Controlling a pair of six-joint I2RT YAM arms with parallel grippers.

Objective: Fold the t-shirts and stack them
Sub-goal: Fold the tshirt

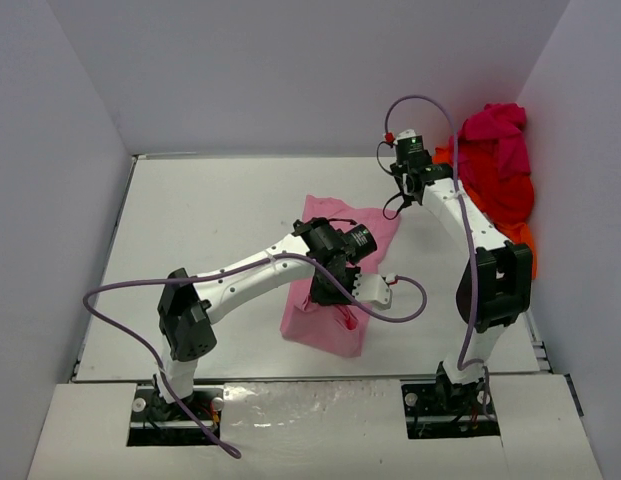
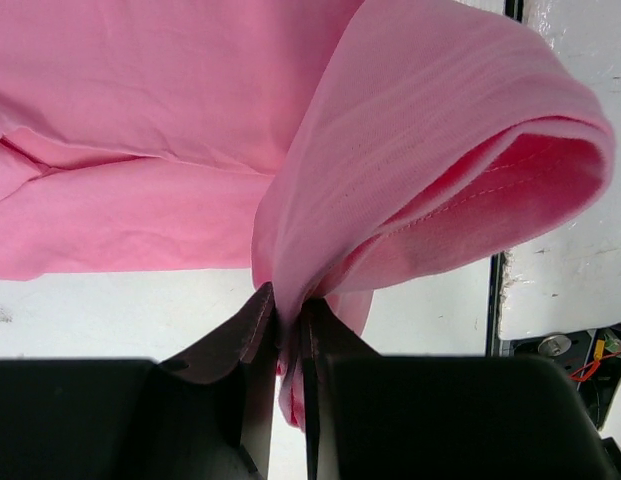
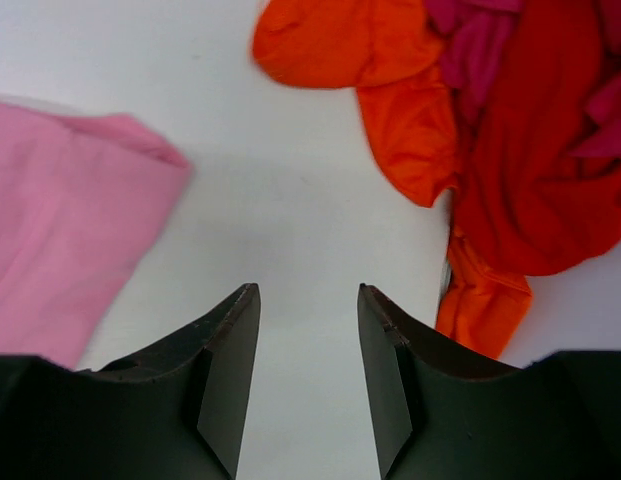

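The left arm reaches from its base toward the middle of the white table (image 1: pixel 210 220). Its hand (image 1: pixel 350 316) is closed tight on a pinch of the light pink t-shirt (image 1: pixel 312 326). In the left wrist view the 2 fingers of that hand (image 2: pixel 288 300) press together with a thin fold of pink cloth between them. Above the pinch the cloth rises and curls over to the right in a rounded loop with a stitched hem along its edge. The rest of the pink t-shirt (image 2: pixel 140 100) lies behind it across the table.

In the top view this shirt lies near the table's middle as a partly folded, long shape. It runs from its far end near the right arm down to its near end under the left hand.

The right hand (image 1: pixel 409 188) hangs past the far right corner of the pink shirt. Its fingers (image 3: pixel 230 350) stand partly apart with only bare table between them, and it holds nothing (image 3: pixel 308 290). The pink t-shirt (image 3: pixel 60 230) is on its left.

On its right, against the right wall, the other t-shirts lie in a crumpled heap. The orange t-shirt (image 3: pixel 390 60) is nearest the hand, the red t-shirt (image 3: pixel 530 150) lies over it, and the magenta t-shirt (image 1: pixel 495 125) is on top.
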